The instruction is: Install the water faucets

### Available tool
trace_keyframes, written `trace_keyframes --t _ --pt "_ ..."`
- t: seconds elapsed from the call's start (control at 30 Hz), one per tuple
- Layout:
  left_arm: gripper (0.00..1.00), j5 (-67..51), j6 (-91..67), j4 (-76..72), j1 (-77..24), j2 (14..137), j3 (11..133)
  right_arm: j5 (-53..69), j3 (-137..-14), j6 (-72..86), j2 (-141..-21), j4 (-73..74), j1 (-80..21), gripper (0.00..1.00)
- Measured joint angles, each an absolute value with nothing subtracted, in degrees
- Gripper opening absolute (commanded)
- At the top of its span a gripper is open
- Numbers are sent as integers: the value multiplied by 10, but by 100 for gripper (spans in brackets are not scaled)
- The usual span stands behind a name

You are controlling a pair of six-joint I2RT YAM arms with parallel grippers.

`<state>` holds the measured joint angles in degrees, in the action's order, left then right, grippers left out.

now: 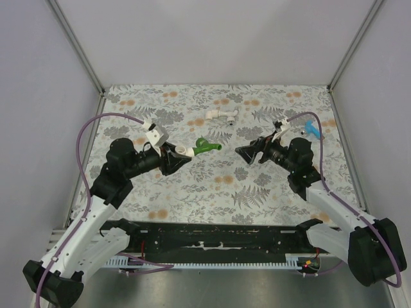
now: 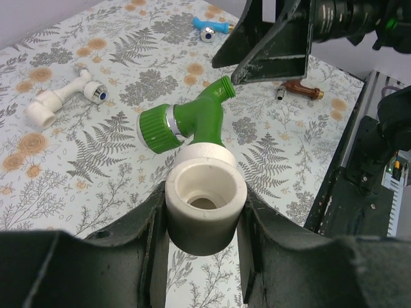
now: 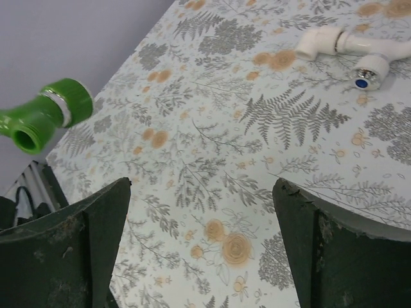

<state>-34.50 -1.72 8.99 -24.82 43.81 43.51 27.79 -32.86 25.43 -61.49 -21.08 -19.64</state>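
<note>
The left tool (image 1: 178,157) is closed tight on a white fitting (image 2: 205,199), its two fingers pressing the fitting's sides. The green faucet (image 1: 205,145) stands out of the far end of that fitting, held up off the floral worktop (image 1: 192,192) near its middle. Its ribbed cap points left and its threaded mouth points right.

The right tool (image 1: 244,153) is spread wide and holds nothing. It faces the green faucet from the right, and in the left wrist view its tip is just beside the threaded mouth, not touching it.

The blue faucet (image 1: 313,128) lies at the far right, behind the right arm. The reddish-brown faucet (image 2: 298,90) lies on the worktop beyond the right tool. A white tap (image 1: 221,115) lies at the far middle, well apart from both tools.
</note>
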Motion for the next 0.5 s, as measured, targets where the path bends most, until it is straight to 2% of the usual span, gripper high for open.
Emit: trace_keyframes --t 0.17,0.5 --pt "2 -346 -37 81 -248 442 435 259 -263 222 -592 -265 -196 98" --pt "2 -373 -98 36 -247 465 431 332 -227 203 -569 -362 -197 98"
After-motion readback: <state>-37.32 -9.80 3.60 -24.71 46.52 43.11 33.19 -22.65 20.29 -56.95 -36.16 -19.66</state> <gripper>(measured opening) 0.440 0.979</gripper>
